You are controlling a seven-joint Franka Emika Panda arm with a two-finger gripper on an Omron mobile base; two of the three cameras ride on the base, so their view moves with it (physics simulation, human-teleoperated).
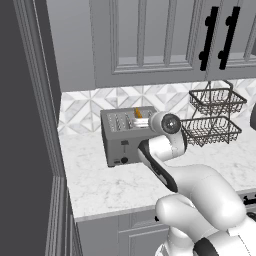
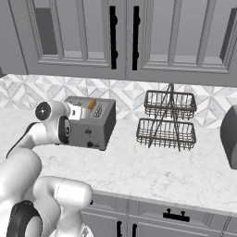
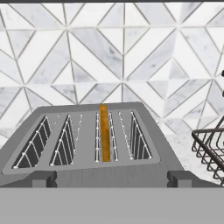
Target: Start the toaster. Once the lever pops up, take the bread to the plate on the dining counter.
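Presently the toaster [image 1: 122,135] stands on the white marble counter [image 1: 110,185], close to the patterned tile wall [image 3: 122,48] and beneath the grey cabinets [image 2: 83,37]. Its front face carries small black levers and knobs, seen low on the side facing the robot. The bread [image 3: 104,138] sits upright in one of the inner slots, its orange-tan crust edge showing at the slot top; in the right base view the same slice [image 2: 92,102] stands slightly above the toaster top. A two-tier wire basket rack [image 2: 167,120] stands on the counter to the right of the toaster, apart from it. The arm reaches over the counter with the hand held above the toaster's near edge. The gripper [image 3: 112,179] looks down along the slots; its fingertips are poorly shown, but the jaws appear spread fully wide and hold nothing. Nothing touches the bread or the levers.
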